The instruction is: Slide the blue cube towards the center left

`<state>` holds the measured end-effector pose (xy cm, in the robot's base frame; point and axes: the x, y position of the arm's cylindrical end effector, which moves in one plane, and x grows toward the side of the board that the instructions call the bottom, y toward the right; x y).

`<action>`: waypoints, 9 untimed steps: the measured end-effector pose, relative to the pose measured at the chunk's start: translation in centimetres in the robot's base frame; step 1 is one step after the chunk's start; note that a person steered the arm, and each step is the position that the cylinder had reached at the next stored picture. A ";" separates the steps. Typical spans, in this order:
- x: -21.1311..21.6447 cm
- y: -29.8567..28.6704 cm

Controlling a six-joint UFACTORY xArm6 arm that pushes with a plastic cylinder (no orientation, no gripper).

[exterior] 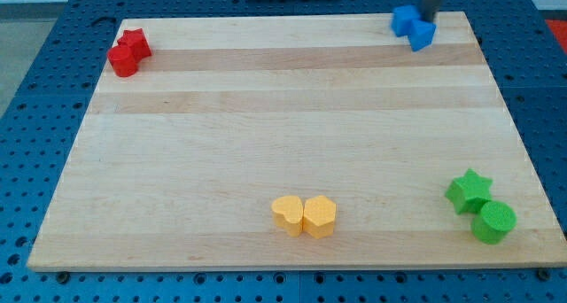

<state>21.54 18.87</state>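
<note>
Looking across the single camera view: wooden board on a blue pegboard, rod coming down at the view's top right, tip just at the upper-right edge of the blue triangular block. Touching or only just beside, cannot tell; rod end partly lost against the block. No jaws on this tool, nothing held, just a bare rod end at table height. Blue triangular block directly below-left of tip, hard against the blue cube lying to the tip's left. Key relation: cube sits between tip and the board's centre left, so the target lies far off to the lower left, beyond the cube, along a long diagonal. Judged well placed for a push that way, though the neighbouring blue block may get dragged along. Well apart from tip: red pair far left, yellow pair far below-left, green star and green cylinder far below.
</note>
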 end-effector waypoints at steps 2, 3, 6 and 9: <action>6.4 -19.1; 7.6 -18.7; -0.4 -11.5; 10.9 -31.2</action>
<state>32.48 -12.34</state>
